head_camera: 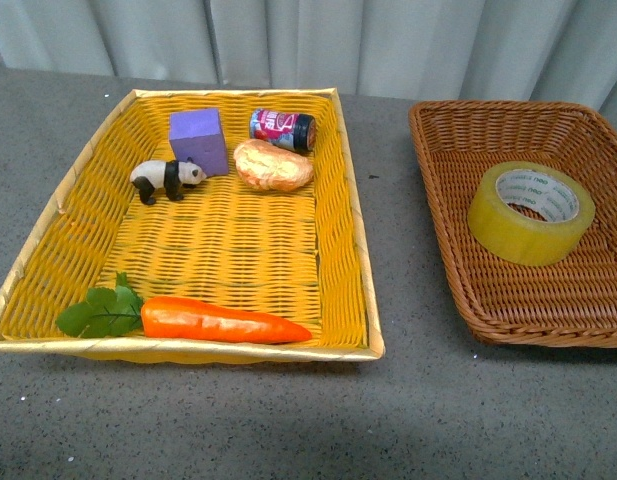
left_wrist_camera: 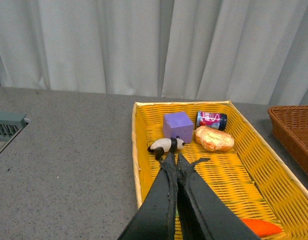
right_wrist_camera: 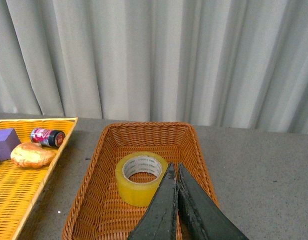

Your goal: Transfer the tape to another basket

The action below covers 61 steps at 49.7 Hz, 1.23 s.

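Your tape lies flat in the brown basket at the right of the front frame — core up, so its wall is open to a pinch. Both the left gripper and right gripper look pressed closed and empty — though their tips are hard to read. The yellow tray fills centre-left.

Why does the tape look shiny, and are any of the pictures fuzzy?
Front view: soft even light, faint shadows, a pale sheen on the tape; the brown basket is cut off at the frame's right edge. Left wrist view: the left end effector looks dark and slightly soft up close. Right wrist view: the right end effector likewise.
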### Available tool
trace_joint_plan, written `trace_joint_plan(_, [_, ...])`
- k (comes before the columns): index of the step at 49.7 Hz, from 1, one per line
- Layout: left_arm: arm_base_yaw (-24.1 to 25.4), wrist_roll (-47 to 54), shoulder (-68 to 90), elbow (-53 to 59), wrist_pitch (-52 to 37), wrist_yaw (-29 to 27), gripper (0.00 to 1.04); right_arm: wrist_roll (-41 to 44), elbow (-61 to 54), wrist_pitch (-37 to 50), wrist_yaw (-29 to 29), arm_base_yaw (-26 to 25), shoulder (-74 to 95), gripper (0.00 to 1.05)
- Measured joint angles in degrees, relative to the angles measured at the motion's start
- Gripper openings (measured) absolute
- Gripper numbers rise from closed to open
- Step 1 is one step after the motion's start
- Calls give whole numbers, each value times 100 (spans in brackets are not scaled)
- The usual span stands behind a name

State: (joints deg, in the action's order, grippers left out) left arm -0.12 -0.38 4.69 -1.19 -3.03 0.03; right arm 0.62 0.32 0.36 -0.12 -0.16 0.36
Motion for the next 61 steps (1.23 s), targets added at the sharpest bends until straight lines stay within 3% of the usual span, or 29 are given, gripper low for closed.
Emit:
trace_joint_plan(11, [0, 9, -435, 2, 293, -2, 7, -2, 0, -26, 2, 0, -11, 1])
trace_joint_plan(14, [0, 9, -437, 0, 295, -2, 22, 0, 0, -26, 2, 0, -13, 14])
trace_joint_plan(23, [0, 9, -437, 0, 295, -2, 52, 0, 0, -28, 2, 0, -13, 44])
trace_joint_plan(30, [0, 9, -437, 0, 295, -2, 88, 0, 0, -26, 2, 0, -13, 79])
trace_joint_plan(34, [0, 13, -437, 0, 295, -2, 100, 0, 0, -26, 2, 0, -13, 92])
trace_joint_plan(36, [0, 15, -437, 2, 295, -2, 98, -7, 0, -26, 2, 0, -13, 98])
trace_joint_plan(61, [0, 15, -437, 2, 295, -2, 98, -4, 0, -26, 2, 0, -13, 96])
